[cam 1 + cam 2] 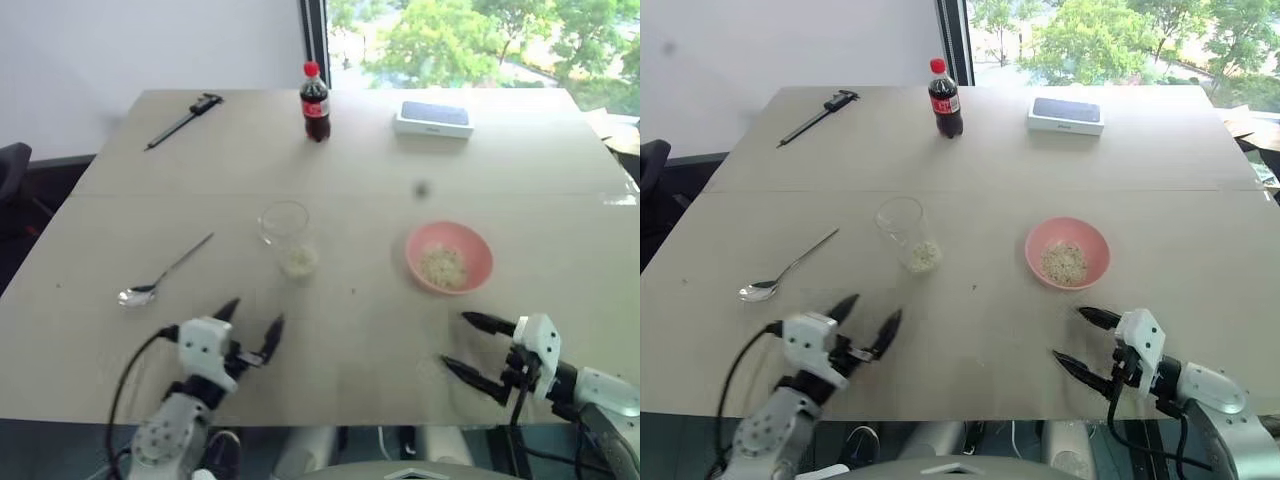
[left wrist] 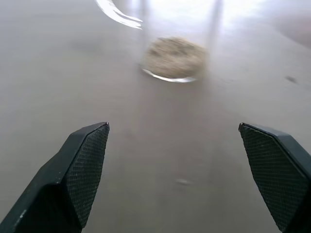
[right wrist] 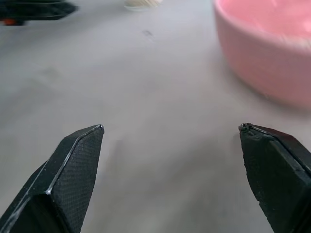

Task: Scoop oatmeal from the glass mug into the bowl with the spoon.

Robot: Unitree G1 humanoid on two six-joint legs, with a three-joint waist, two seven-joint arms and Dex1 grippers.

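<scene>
Landmark: glass mug (image 1: 902, 232), upright near the table (image 1: 970, 160) centre, oatmeal (image 1: 923, 256) heaped in its base. Pink bowl (image 1: 1067, 252) to the mug's right, well apart, some flakes already inside. Spoon (image 1: 786, 269) lies flat to the mug's left, untouched, bowl end nearer the robot. Left gripper (image 1: 868, 322) hovers on the robot's side of the mug, slightly left; jaws wide apart, empty. Right gripper (image 1: 1079, 340) sits nearer than the bowl, right of the mug; jaws likewise spread, holding nothing. Cola bottle (image 1: 944, 98), caliper (image 1: 817, 115) and a box (image 1: 1066, 115) stand beyond the mug at the far edge.
</scene>
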